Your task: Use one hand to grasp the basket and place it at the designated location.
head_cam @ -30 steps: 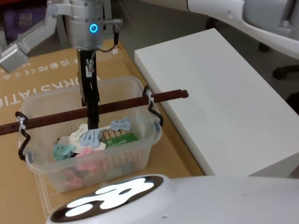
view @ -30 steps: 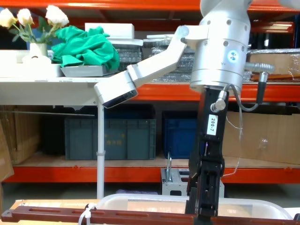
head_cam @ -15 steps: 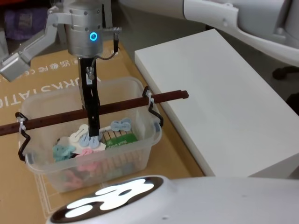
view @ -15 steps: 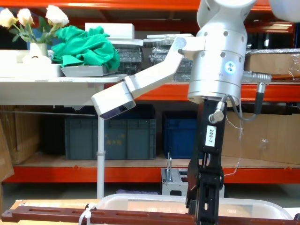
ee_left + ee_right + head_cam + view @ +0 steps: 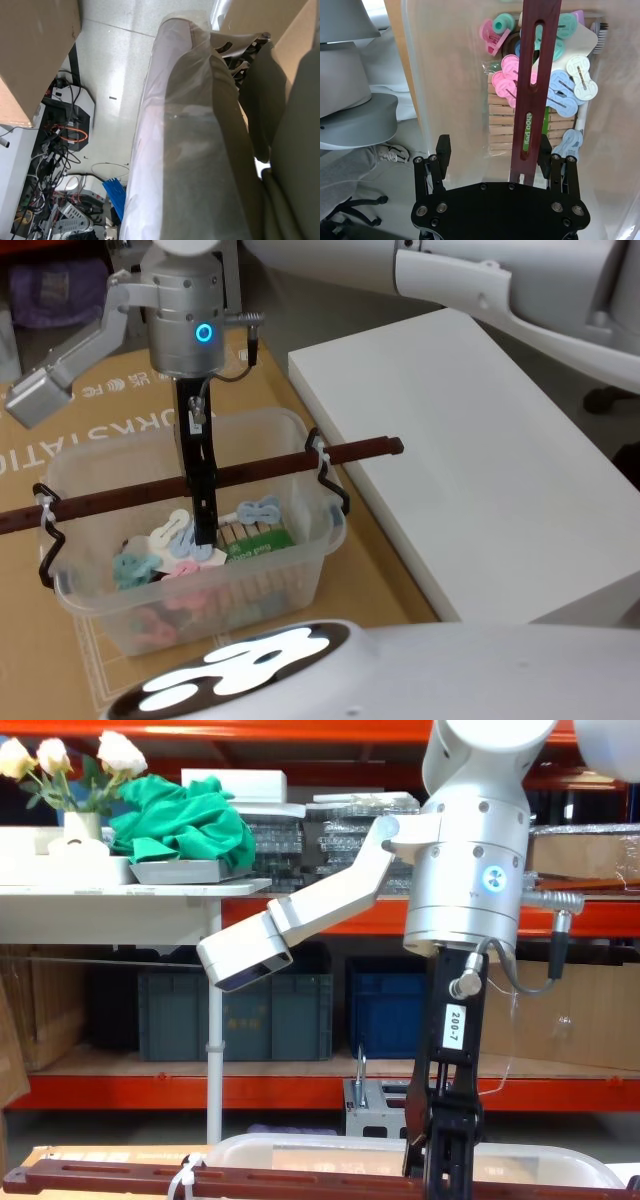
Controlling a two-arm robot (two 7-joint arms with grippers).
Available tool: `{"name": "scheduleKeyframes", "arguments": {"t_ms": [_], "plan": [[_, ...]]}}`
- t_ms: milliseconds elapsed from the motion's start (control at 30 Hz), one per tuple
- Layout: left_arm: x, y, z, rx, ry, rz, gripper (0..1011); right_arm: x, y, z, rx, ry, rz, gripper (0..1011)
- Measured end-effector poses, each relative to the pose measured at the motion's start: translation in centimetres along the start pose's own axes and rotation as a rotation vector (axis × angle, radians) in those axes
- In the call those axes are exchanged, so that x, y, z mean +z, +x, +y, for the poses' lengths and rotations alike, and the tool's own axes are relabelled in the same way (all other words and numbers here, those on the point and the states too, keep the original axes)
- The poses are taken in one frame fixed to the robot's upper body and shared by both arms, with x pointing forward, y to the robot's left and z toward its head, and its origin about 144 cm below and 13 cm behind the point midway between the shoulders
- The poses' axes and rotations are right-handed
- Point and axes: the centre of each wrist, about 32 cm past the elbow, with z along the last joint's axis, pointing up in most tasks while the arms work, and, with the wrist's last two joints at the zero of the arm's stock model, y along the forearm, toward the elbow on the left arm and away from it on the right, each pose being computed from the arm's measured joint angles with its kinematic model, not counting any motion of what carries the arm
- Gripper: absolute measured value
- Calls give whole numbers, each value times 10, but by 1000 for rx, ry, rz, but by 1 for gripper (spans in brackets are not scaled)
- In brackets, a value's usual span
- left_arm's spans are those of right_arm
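A long white block [image 5: 470, 460] is lying to the right beside a brown cardboard sheet [image 5: 90, 410] printed with lettering. Beyond the work surface, a white table [image 5: 110, 900] is carrying a heap of green cloth [image 5: 185, 820] and a vase of pale flowers [image 5: 70, 755], while behind it an orange rack [image 5: 200, 1090] is holding dark blue crates [image 5: 240, 1015] and cardboard boxes [image 5: 560, 1010]. A small grey metal box [image 5: 372, 1105] is standing in front of the rack's lower beam.

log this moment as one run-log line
phase: pre-grasp | right gripper: open, lowered into basket | fingers: astride handle, not closed | basket: resting on cardboard
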Motion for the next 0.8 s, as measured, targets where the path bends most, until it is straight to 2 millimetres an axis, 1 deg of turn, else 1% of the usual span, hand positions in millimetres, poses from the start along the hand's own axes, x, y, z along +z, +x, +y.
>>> {"name": "scheduleKeyframes", "arguments": {"t_ms": [467,600,667,733,767,800], "plan": [[0,0,0,0,0,0,0,0,0,0,3,0,2,999],[0,0,0,0,0,0,0,0,0,0,2,-1,2,925],[0,0,0,0,0,0,0,0,0,0,2,-1,3,859],[0,0,0,0,0,0,0,0,0,0,2,-2,3,824],[0,0,0,0,0,0,0,0,0,0,2,-2,3,770],[0,0,0,0,0,0,0,0,0,0,2,-2,3,770]]}}
